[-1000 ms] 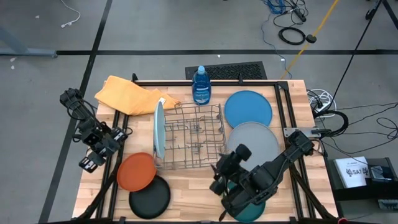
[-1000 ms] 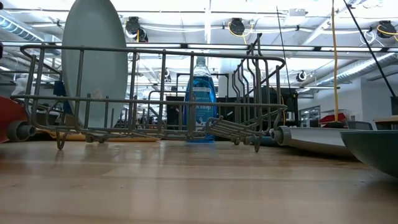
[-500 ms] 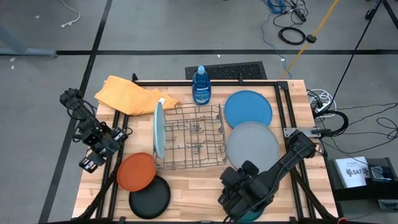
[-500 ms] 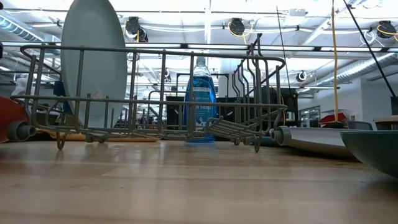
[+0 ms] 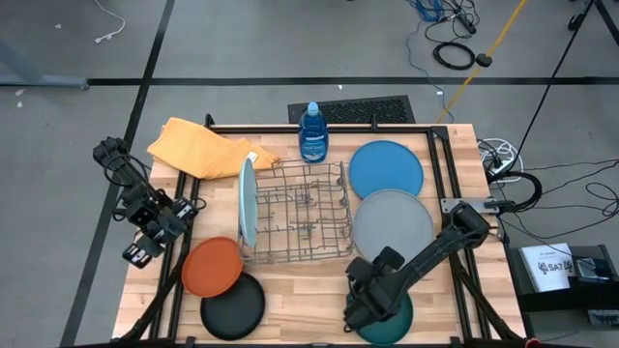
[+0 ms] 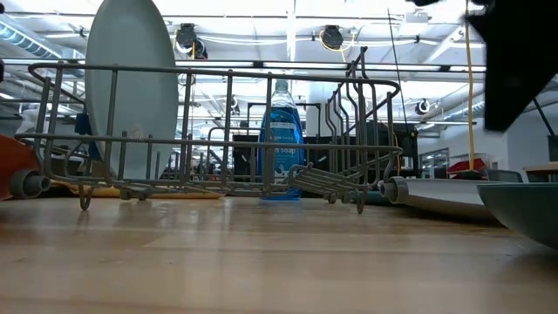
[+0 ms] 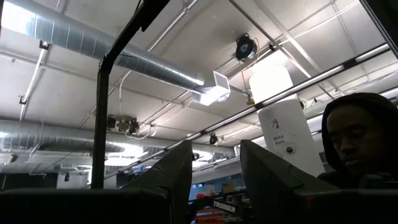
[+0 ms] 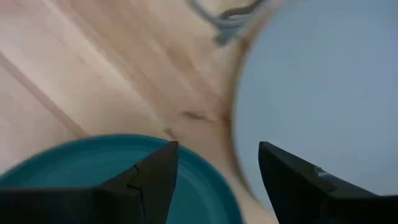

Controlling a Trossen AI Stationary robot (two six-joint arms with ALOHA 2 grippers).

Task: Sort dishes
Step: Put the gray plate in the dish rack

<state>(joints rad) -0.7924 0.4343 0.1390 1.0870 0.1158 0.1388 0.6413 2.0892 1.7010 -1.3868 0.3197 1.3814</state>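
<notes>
The dishes lie around a wire rack point(image 5: 300, 215). A light blue plate point(image 5: 248, 201) stands on edge in the rack's left end. The blue plate point(image 5: 386, 168) and grey plate point(image 5: 393, 224) lie flat at the right, the orange plate point(image 5: 213, 266) and black plate point(image 5: 233, 305) at the near left. A dark teal plate point(image 5: 395, 317) lies at the near right. My right gripper point(image 8: 217, 168) hangs open just above its rim point(image 8: 93, 158), fingers slanting down, touching nothing. My left gripper point(image 7: 214, 168) waits part open above the table's left side point(image 5: 140, 251), pointing up.
A blue soap bottle point(image 5: 312, 133) stands behind the rack at the far edge, and an orange cloth point(image 5: 203, 148) lies at the far left. Bare wood shows along the near edge between the black and teal plates. A person shows in the left wrist view point(image 7: 357, 143).
My right gripper has come down toward the dark teal plate at the near right and tipped its fingers from nearly level to steeply downward. Its arm now shows at the low view's top right. The plates and rack have kept still.
</notes>
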